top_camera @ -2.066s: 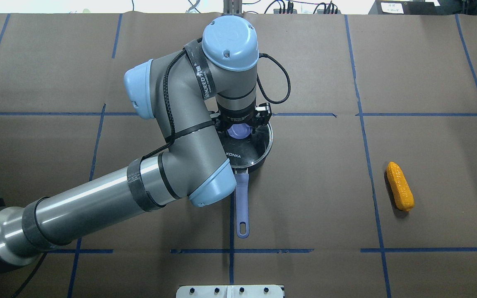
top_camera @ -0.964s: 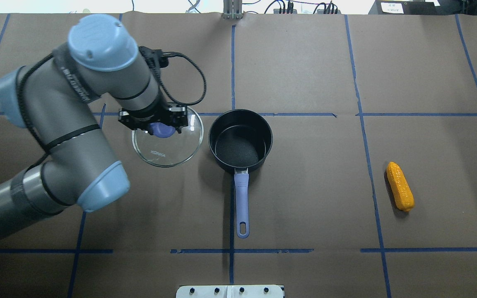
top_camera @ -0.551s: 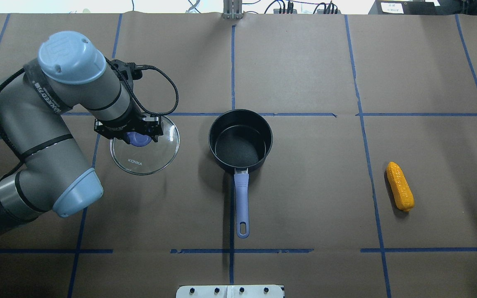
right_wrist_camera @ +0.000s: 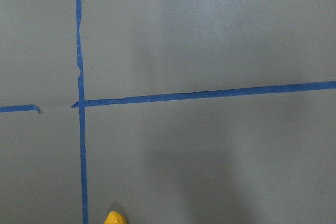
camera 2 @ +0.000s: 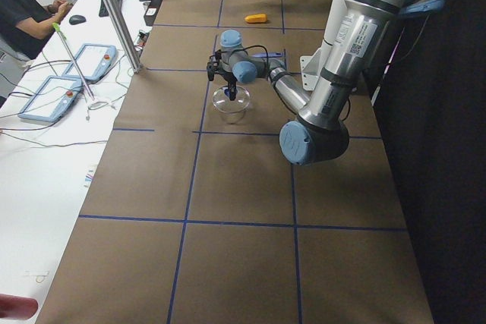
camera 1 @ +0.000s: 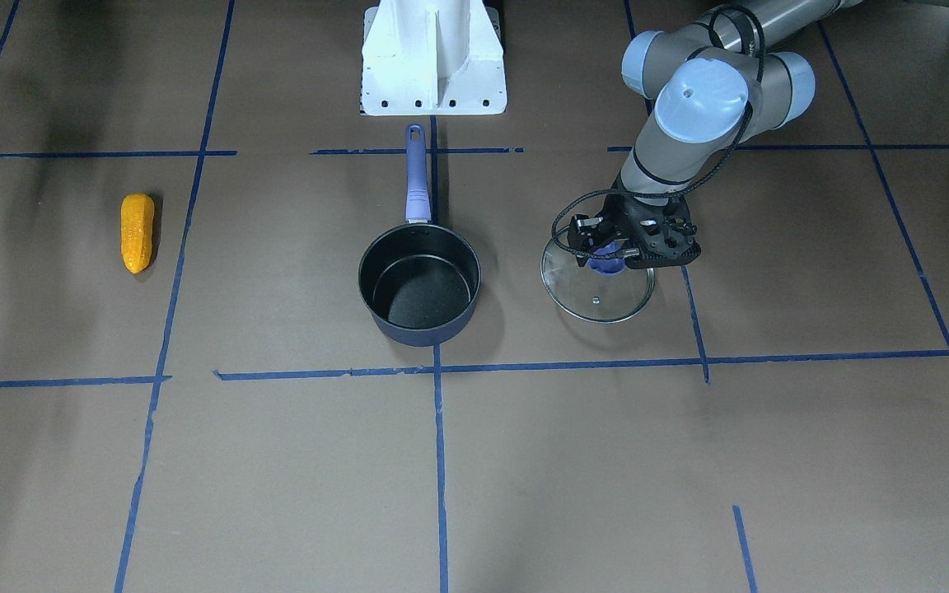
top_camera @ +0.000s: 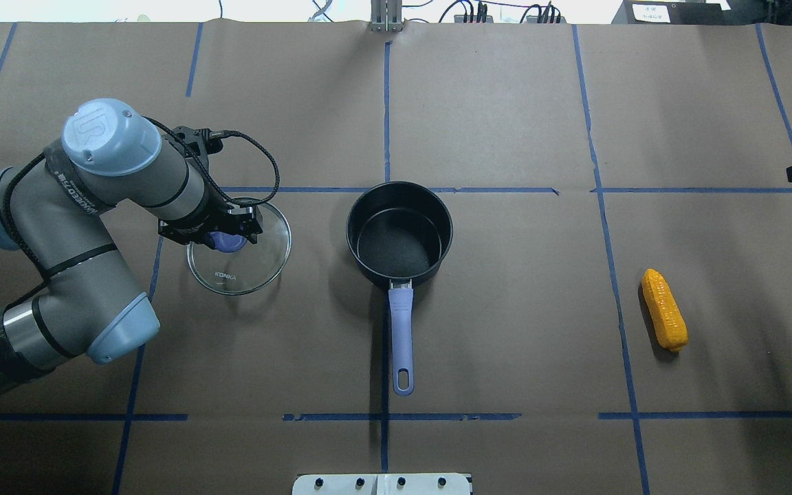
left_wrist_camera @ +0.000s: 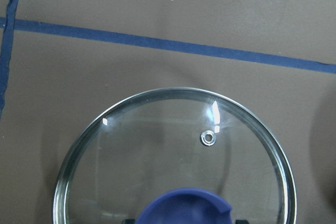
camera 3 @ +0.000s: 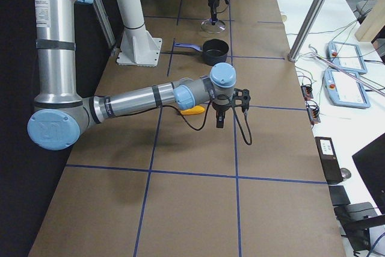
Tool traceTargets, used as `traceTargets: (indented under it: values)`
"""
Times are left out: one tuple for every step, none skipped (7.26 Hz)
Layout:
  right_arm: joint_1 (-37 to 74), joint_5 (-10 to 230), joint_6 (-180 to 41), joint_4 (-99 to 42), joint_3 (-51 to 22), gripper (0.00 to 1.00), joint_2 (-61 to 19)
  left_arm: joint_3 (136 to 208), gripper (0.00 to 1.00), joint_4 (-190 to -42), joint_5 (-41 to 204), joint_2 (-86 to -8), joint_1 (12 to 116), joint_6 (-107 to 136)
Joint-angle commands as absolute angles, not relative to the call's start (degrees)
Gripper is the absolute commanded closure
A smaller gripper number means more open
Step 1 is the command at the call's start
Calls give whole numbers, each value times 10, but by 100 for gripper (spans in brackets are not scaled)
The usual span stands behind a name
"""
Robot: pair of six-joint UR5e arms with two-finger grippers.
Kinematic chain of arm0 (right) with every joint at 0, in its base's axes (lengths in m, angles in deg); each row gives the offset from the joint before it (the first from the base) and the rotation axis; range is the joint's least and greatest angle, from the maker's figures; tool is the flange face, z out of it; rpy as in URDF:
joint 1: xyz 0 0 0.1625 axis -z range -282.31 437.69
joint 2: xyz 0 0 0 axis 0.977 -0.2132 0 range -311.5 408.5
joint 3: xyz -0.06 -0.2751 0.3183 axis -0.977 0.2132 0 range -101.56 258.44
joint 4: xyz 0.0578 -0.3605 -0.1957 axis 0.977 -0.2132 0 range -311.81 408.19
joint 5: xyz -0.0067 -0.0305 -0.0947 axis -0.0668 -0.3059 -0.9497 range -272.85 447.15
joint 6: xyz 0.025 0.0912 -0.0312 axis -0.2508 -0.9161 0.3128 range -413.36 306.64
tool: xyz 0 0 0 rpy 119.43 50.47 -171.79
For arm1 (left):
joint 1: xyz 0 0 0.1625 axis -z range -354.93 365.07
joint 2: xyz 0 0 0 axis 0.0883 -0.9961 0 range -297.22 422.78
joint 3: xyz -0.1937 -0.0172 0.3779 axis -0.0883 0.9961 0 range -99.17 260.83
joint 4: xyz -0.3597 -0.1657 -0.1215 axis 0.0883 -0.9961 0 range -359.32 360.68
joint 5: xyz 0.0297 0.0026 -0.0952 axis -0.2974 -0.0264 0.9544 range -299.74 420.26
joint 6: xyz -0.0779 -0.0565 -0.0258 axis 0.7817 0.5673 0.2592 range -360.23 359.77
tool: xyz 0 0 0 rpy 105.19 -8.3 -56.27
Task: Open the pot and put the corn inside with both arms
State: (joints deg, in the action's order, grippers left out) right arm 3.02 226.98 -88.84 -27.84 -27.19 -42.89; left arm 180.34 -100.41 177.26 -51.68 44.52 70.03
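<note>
Overhead exterior view: the glass lid [top_camera: 250, 267], which sat on the pot [top_camera: 396, 249] two seconds ago, now lies off at the pot's 9 o'clock, a little nearer the table's front edge and smaller in view than a moment back. The left gripper [top_camera: 225, 239] has its fingers clamped on the lid's rounded purple knob. The lid's steel rim does not yet touch the brown paper [top_camera: 506, 323]; it is still held a little above it.

Pot and corn [top_camera: 664, 309] have not shifted. The pot stands open and empty, a round dark navy saucepan with a speckled black inside, its long straight lavender handle pointing to 6 o'clock. The corn lies well apart, between the pot's 3 and 4 o'clock, a bumpy orange-yellow cob with rounded ends.

A black piece has newly come in at the view's 3 o'clock edge. The exterior right view shows the right gripper [camera 3: 219, 120] hanging high and well away from the corn; I cannot tell how its fingers stand. Matte paper is crossed by blue tape [top_camera: 384, 103].
</note>
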Motion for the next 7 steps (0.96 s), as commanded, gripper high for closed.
traceTargets:
  values:
    - [81, 2244, -961, -230, -273, 0, -429, 1800, 90, -1009, 1771, -500, 437, 701]
    - [106, 2224, -991, -215, -274, 0, -428, 1801, 90, -1009, 1770, -496, 436, 701]
    - [123, 2210, -1025, -190, -274, 0, -428, 1801, 90, -1008, 1770, -488, 434, 701]
    - [134, 2205, -1040, -180, -274, 0, -428, 1801, 89, -1009, 1769, -481, 432, 700]
    - [141, 2204, -1041, -180, -274, 0, -428, 1801, 87, -1009, 1769, -481, 429, 700]
    - [146, 2200, -1044, -180, -274, 0, -427, 1801, 86, -1009, 1769, -474, 426, 700]
    - [148, 2199, -1045, -180, -274, 0, -427, 1801, 74, -1009, 1769, -474, 426, 700]
